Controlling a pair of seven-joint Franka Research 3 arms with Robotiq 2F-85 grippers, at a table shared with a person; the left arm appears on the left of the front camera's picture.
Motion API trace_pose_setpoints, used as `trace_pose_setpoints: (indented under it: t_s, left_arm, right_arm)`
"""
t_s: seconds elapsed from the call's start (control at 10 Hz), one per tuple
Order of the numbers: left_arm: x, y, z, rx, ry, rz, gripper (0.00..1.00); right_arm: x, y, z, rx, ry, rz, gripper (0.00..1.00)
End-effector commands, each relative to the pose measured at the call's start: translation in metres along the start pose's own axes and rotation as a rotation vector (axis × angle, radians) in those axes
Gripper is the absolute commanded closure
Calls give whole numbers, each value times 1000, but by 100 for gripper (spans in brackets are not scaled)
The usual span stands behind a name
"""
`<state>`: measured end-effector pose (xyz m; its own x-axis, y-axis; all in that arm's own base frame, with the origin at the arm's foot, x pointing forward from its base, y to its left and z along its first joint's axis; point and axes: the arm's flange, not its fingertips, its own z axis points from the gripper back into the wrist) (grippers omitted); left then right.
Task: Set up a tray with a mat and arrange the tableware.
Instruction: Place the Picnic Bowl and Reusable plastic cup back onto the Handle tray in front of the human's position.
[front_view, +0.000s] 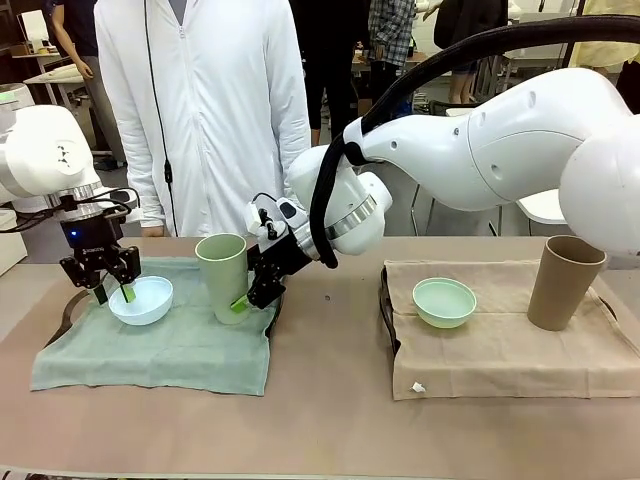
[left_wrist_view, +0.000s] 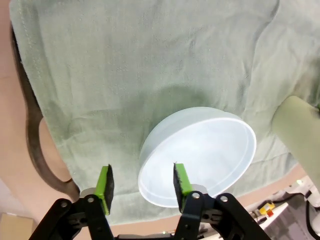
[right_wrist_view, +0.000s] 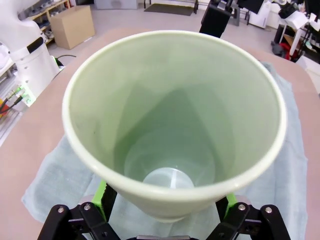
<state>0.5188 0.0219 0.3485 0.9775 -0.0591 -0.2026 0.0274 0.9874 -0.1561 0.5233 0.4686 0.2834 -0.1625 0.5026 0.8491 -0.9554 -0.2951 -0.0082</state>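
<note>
A light blue bowl (front_view: 142, 301) (left_wrist_view: 197, 150) and a tall pale green cup (front_view: 222, 275) (right_wrist_view: 175, 115) stand on a green mat (front_view: 160, 350) (left_wrist_view: 150, 55) over the left tray (front_view: 65, 318) (left_wrist_view: 35, 145). My left gripper (front_view: 115, 293) (left_wrist_view: 142, 176) is open, straddling the bowl's left rim, one pad inside and one outside. My right gripper (front_view: 252, 297) (right_wrist_view: 165, 199) stands open around the cup's lower part. On the right, a mint green bowl (front_view: 444, 302) and a brown cup (front_view: 565, 282) sit on a beige mat (front_view: 500, 365) over a second tray (front_view: 385, 300).
A person in a white coat (front_view: 205, 110) stands at the far side behind the left tray. My right arm (front_view: 470, 150) reaches across the table's middle above the right tray. Bare table (front_view: 330, 420) lies between the trays and along the front.
</note>
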Motion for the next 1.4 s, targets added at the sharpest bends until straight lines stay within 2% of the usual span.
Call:
trace_pose_setpoints:
  t_s: [0.0,0.1,0.2,0.4,0.5,0.8,1.0,1.1,1.2,1.3]
  left_arm:
    - [-4,8,11,4,12,23,36]
    - [-6,13,13,-2,14,29,0]
    - [-9,19,16,-7,11,35,16]
    - [-17,27,26,-10,27,39,16]
    - [-22,29,36,-12,31,29,16]
    - [-62,17,88,11,-24,-105,16]
    - [-80,4,120,66,-53,-213,16]
    - [-91,2,130,89,-59,-245,16]
    - [-99,0,140,135,-70,-262,16]
    - [-101,0,146,163,-84,-266,16]
  right_arm:
    - [-1,21,28,-31,-20,-31,0]
    - [-6,28,43,-58,-27,-54,0]
    - [-12,36,60,-86,-38,-89,0]
    - [-13,53,84,-108,-58,-165,0]
    - [-9,63,96,-117,-55,-250,0]
    - [39,117,143,-210,-22,-618,0]
    - [63,156,182,-367,17,-909,0]
    - [75,177,197,-432,48,-1015,0]
    - [97,200,205,-510,143,-1136,0]
    - [123,215,206,-608,288,-1190,0]
